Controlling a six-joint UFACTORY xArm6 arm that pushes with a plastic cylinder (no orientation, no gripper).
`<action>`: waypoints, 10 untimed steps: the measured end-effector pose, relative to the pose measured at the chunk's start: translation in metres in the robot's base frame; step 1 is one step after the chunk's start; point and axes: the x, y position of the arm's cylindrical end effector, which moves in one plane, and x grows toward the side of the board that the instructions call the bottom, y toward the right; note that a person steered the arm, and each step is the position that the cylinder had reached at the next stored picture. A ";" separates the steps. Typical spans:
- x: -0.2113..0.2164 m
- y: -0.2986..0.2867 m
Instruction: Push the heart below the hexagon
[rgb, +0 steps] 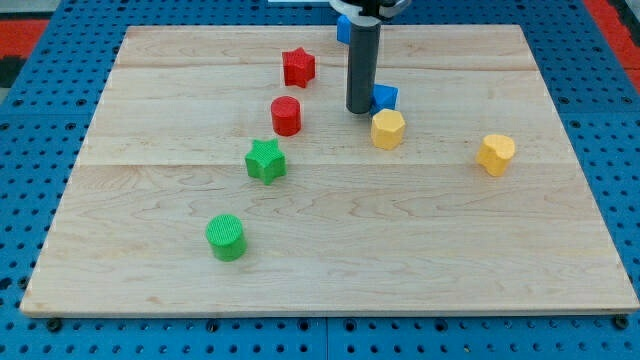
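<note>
The yellow heart (495, 153) lies on the wooden board at the view's right. The yellow hexagon (387, 129) lies near the middle, well to the heart's left and slightly higher. My tip (359, 110) rests on the board just up and left of the hexagon, beside a small blue block (385, 97) to its right. The rod rises from there to the view's top. The tip is far from the heart and touches neither yellow block.
A red star (298, 67) and a red cylinder (286, 115) lie left of the tip. A green star (265, 161) and a green cylinder (226, 237) lie lower left. Another blue block (343, 28) shows behind the rod at the top. The board (320, 270) ends on a blue pegboard.
</note>
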 end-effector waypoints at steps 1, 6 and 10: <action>-0.007 0.001; 0.061 0.149; 0.102 0.069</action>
